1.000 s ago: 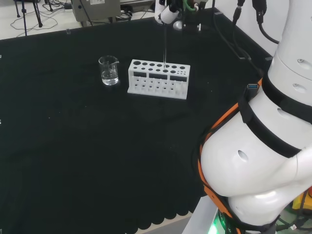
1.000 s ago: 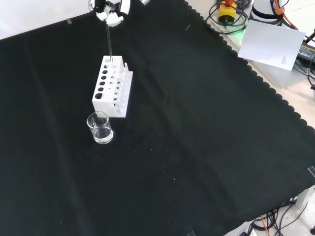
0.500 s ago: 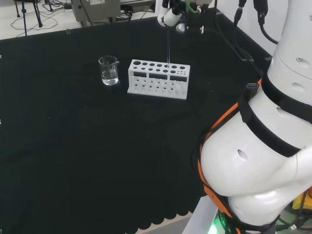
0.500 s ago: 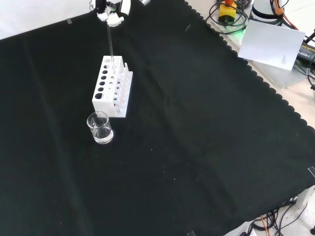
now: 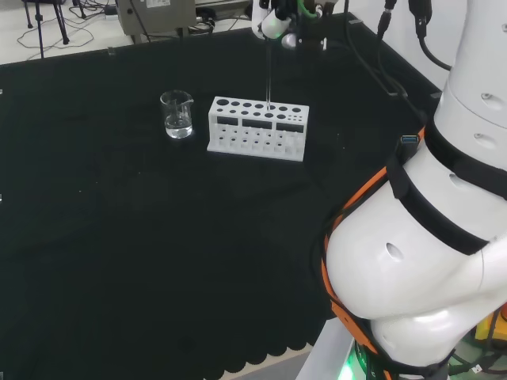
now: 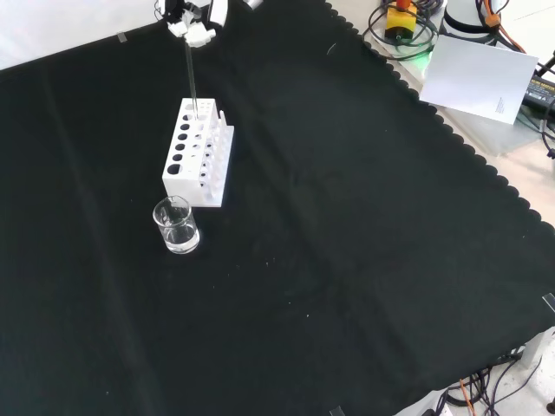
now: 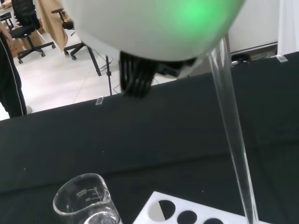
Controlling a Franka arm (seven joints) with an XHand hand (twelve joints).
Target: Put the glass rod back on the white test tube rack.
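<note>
rod [image 5: 268,75] hangs upright from our robot hand [image 5: 273,22], which pinches its top end. its lower tip sits at a hole near the rack's [image 5: 257,128] right end in the head view; whether it's inside we can't tell. beaker [image 5: 177,115] stands just beside, on the desk [image 5: 158,237].

Hand [image 6: 198,19] cut off, grasp unclear

Compared with half a second ago, the hand [image 5: 273,17] is a little higher and slightly more to the left in the head view. The glass rod [image 5: 268,70] it holds hangs with it, its lower end again over the white test tube rack [image 5: 257,128], as one second ago.
</note>
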